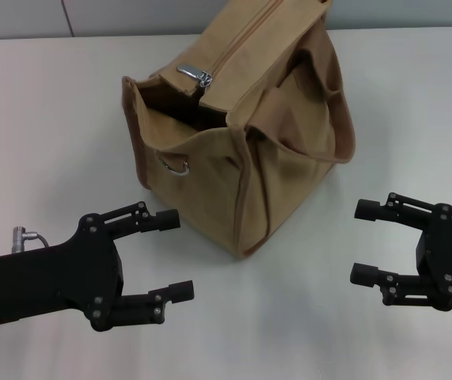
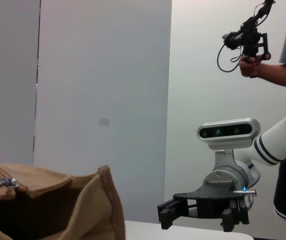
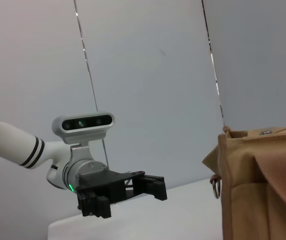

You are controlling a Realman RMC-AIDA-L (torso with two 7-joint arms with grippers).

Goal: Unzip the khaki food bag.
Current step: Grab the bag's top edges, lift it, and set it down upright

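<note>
The khaki food bag [image 1: 245,134] stands upright on the white tabletop [image 1: 43,119], with its zipper running along the top away from the robot. The metal zipper pull [image 1: 196,75] lies at the near end of that zipper, just above a gaping end pocket of the bag. A silver ring [image 1: 176,165] hangs on the bag's near face, below the pull.

The left gripper [image 1: 172,252] hovers near the bag's near-left corner with its fingers spread wide and holding nothing. The right gripper [image 1: 362,243] hovers off the bag's near-right side, likewise wide and empty. Neither touches the bag.

The step in hand looks like the approach to the pull, so nothing of the unzipping is done yet. To do it well, one gripper should probably steady the bag by its near corner or the fabric beside the zipper, since a soft canvas bag will likely slide or fold when tugged. The other should close its fingers narrowly on the small flat pull, gripping it squarely, then draw it straight along the zipper line toward the bag's far end, keeping the pull low and level so the slider does not jam.
</note>
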